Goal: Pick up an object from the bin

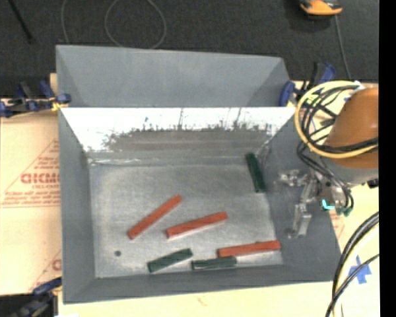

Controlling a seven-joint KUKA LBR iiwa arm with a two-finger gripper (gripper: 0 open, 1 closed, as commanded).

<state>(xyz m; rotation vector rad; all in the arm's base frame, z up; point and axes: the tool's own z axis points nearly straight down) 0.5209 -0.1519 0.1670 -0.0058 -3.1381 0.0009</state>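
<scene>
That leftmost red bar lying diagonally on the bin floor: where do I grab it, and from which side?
Take the leftmost red bar at mid-length, across its narrow width, coming straight down from above. It lies flat and slanted, with bare bin floor along both long edges, so I'd turn the end effector to close across that slant.

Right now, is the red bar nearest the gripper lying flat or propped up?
Flat. The red bar lies full length on the bin floor, near its front right corner.
</scene>
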